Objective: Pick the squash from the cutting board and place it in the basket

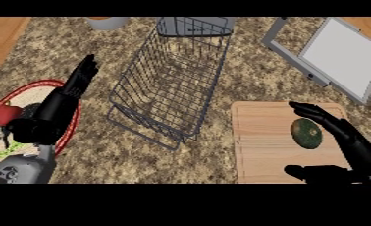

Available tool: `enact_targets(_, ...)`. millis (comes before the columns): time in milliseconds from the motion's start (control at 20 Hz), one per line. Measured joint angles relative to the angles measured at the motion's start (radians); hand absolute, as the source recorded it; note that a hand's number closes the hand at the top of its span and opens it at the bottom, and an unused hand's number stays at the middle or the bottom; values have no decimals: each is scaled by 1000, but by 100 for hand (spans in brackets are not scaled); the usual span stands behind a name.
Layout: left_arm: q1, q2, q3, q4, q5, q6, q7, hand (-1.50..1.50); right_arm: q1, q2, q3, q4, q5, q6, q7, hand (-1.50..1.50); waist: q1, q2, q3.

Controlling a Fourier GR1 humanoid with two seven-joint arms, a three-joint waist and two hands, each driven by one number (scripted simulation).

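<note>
R hand [348,144] fingers [319,114] are spread and straight, arched over the squash [306,133]; thumb [308,172] sits low, toward the near edge of the cutting board [264,141]. Nothing pinched yet; can't tell if the fingers touch the squash, but they aren't curled round it. Squash is dark green, lying on the board's right half, between fingers and thumb.

L hand [72,90] rests open at the view's left, fingers up and together, over a red-rimmed plate [69,131].

Wire basket [174,80] stands on the bench [145,156] just left of the board, nothing in it.

Progress, as I judge it: early. Reach looks done, grasp not yet. Left to do: close on squash, lift, carry left over the basket rim, let go.

Tablet-like grey frame [326,55] at far right, not involved.
</note>
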State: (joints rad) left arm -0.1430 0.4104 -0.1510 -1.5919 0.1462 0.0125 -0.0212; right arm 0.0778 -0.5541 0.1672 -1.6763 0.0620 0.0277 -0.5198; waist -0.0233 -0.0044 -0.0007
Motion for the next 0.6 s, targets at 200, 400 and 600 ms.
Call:
enact_targets(200, -1, 5, 10, 3, 7, -10, 11, 0, 4, -106, -106, -103, 76, -66, 141, -150, -7, -3, -2)
enact_targets(400, 0, 1, 11, 13, 5, -13, 7, 0, 20, -268, -168, -189, 162, -17, 303, -150, -10, -3, -4)
enact_targets(600, -2, -7, 11, 8, -1, -11, 8, 0, 46, -420, -207, -255, 152, 136, 428, -150, -4, -2, -4)
